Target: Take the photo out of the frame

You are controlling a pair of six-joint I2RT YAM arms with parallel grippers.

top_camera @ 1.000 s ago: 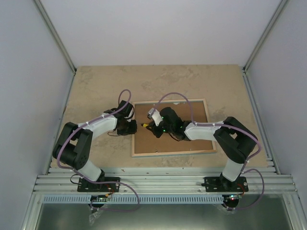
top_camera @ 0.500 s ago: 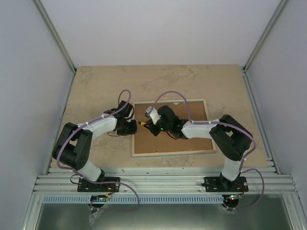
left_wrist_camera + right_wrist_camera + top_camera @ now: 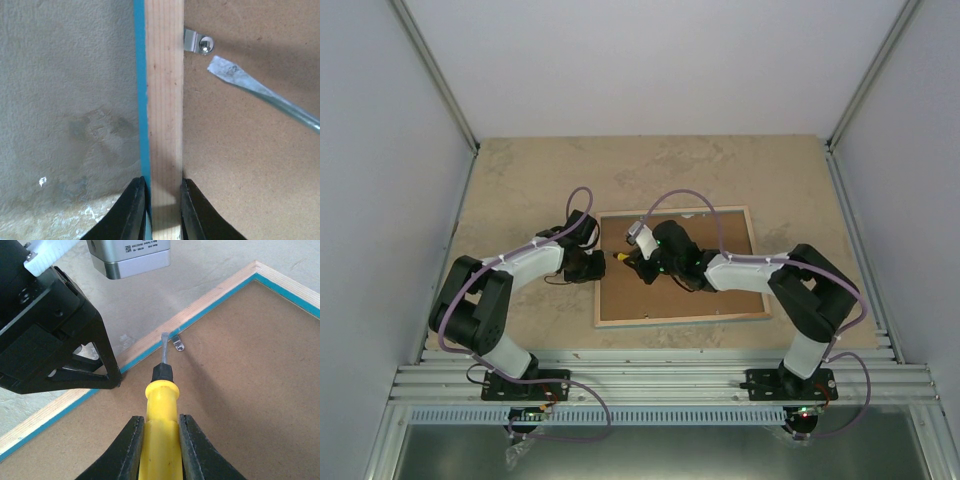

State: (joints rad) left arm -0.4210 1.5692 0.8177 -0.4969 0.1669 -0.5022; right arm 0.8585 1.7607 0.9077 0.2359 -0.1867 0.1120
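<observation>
Brown board (image 3: 640, 295) uppermost, frame (image 3: 680, 319) face down on the surface (image 3: 520, 180). Pins its pale-wood rail (image 3: 164, 100) with the left hand (image 3: 162, 200), grips a yellow screwdriver (image 3: 161, 405) in the right hand (image 3: 161, 440), blade beside a metal clip (image 3: 197, 42). Hides the photo: likely thin, creasable, best taken by an edge

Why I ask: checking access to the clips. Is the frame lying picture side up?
No, the frame lies with its brown back, edged in pale wood, facing up.
</observation>
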